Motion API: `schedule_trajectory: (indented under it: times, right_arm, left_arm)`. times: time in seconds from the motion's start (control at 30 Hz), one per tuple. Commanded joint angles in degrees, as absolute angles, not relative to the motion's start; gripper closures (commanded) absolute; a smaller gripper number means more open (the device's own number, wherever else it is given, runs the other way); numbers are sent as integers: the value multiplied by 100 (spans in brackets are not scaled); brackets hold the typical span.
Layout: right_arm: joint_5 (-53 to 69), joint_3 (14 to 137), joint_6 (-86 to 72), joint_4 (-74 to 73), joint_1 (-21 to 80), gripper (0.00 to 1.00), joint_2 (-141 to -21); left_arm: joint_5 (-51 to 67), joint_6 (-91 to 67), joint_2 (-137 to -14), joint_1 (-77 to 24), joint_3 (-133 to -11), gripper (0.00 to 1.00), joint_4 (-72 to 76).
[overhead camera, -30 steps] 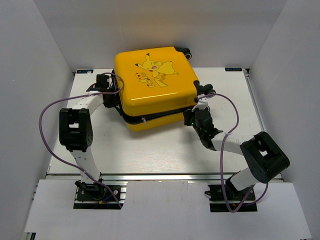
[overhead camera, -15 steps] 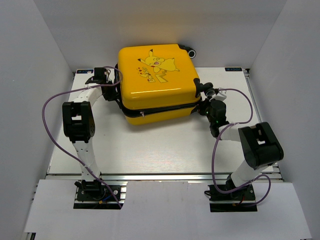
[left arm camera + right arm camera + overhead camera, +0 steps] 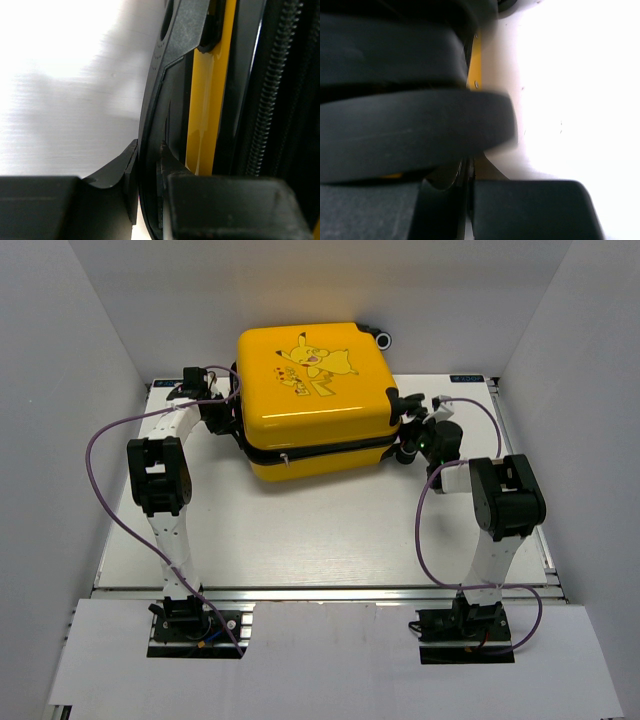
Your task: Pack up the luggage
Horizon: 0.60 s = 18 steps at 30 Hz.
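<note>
**Top view.** The luggage [image 3: 312,405] lies closed and flat at the far centre of the table [image 3: 300,540]. The left gripper [image 3: 222,412] is at its left side, the right gripper [image 3: 404,435] at its right side. The lid carries a cartoon print; no legible writing. The shell is probably rigid, glossy, slippery and bulky, so hold it by trim or handle, not the faces.

**Left wrist view.** The left gripper [image 3: 149,162] is narrowly parted and clamped on a black strip of the luggage [image 3: 207,115], beside the zipper [image 3: 272,100].

**Right wrist view.** The right gripper [image 3: 468,192] is fully closed, close by the luggage [image 3: 474,65]. Whether anything is pinched cannot be told.
</note>
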<state>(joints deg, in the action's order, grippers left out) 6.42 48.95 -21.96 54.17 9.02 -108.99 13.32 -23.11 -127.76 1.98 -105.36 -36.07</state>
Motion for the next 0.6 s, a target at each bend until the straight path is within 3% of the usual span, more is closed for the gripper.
schedule_trajectory:
  times: [0.0,0.33,0.57]
  right_arm:
    - [-1179,6403,-1890,5846,-176,100,-11460]
    - [-212,8735,-1741,5792,-176,100,-13208]
    - [-219,11386,-1556,4765,-9,100,-14702]
  left_arm:
    - [246,-1863,-13385,1011,-10590,100,-3261]
    - [246,-1811,-13667,1125,-10951,100,-3463]
    - [202,-1679,-13737,1125,-11056,100,-3559]
